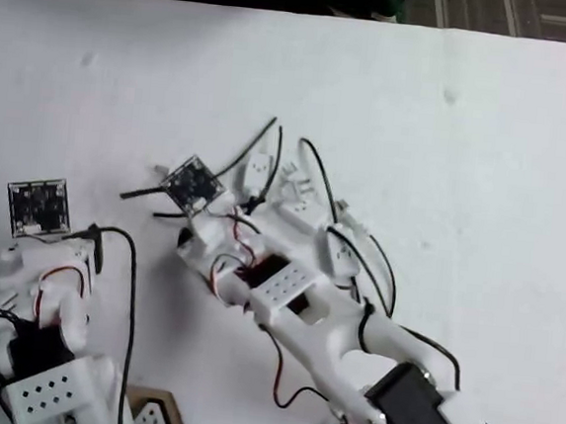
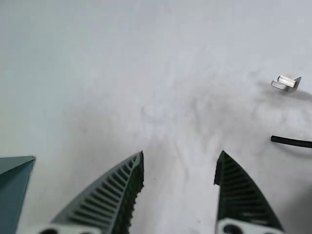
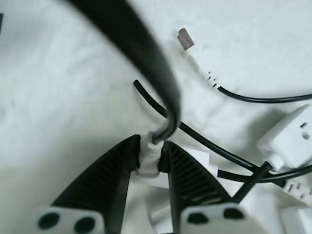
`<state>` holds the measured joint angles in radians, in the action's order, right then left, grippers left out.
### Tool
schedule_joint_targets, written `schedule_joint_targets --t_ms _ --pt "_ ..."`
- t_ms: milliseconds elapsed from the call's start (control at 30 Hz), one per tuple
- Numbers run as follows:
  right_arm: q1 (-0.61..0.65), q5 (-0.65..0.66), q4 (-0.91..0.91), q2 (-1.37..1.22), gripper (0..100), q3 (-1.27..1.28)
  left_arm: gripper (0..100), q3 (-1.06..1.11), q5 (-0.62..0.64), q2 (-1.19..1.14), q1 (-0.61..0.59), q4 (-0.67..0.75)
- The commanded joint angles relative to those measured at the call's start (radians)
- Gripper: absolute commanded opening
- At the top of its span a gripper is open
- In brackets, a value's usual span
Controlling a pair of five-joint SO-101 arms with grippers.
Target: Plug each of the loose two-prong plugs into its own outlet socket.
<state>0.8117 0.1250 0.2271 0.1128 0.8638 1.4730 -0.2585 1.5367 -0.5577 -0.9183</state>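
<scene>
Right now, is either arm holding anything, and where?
The right jaws pinch a white plug by its body, where the black cord enters. The left jaws stand open, empty.

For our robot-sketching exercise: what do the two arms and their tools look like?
Both arms, left and right, have white plastic shells with black servo blocks, perforated plates, and thin red and black wires along them. A square dark circuit board sits near each wrist: left, right. The left tool and right tool have dark, tapered fingers with ridged inner faces.
</scene>
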Motion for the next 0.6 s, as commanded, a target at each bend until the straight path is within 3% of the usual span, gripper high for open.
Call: schedule_joint_targets --t_ms 0,167,567 --pt "-0.024 0.009 0.076 -0.01 1.7 0.009 24 -0.005 -0.011 0.008 -0.002 0.02" --pt "0.019 -0.006 0.097 -0.013 1.7 0.009 24 -0.005 -0.011 0.008 -0.002 0.02" --pt "0.044 -0.242 0.185 -0.019 1.7 -0.026 24 -0.005 -0.011 0.008 -0.002 0.02"
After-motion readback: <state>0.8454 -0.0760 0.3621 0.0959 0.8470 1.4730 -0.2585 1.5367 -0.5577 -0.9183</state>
